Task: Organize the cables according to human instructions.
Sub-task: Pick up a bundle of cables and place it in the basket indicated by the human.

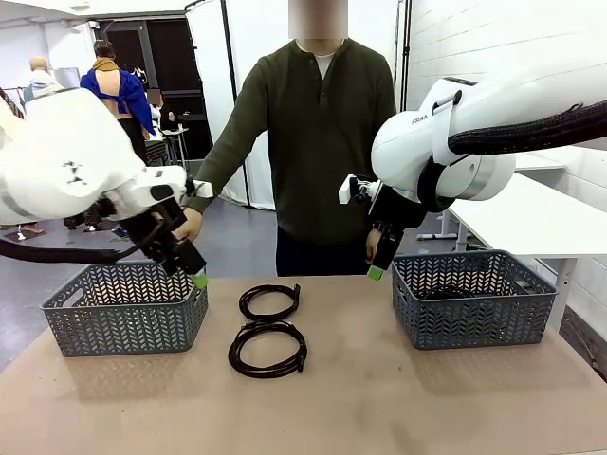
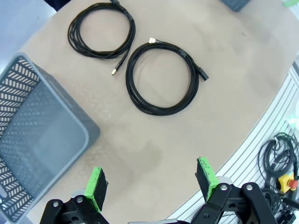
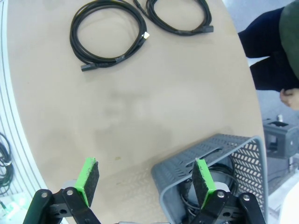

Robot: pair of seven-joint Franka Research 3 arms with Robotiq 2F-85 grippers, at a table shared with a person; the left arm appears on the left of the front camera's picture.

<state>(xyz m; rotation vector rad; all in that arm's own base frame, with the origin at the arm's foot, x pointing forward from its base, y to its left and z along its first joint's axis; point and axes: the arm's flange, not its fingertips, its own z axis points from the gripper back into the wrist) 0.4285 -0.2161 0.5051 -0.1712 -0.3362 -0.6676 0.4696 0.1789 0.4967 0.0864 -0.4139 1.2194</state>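
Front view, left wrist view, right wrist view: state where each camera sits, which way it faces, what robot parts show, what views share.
Front view: on the robot's side, facing across the table at the person; left gripper, right gripper show.
Left wrist view: on that wrist, looking down beside the left basket; its open fingers show.
Right wrist view: on that wrist, looking down over the right basket; its open fingers show.
Shared: the cables, in all three.
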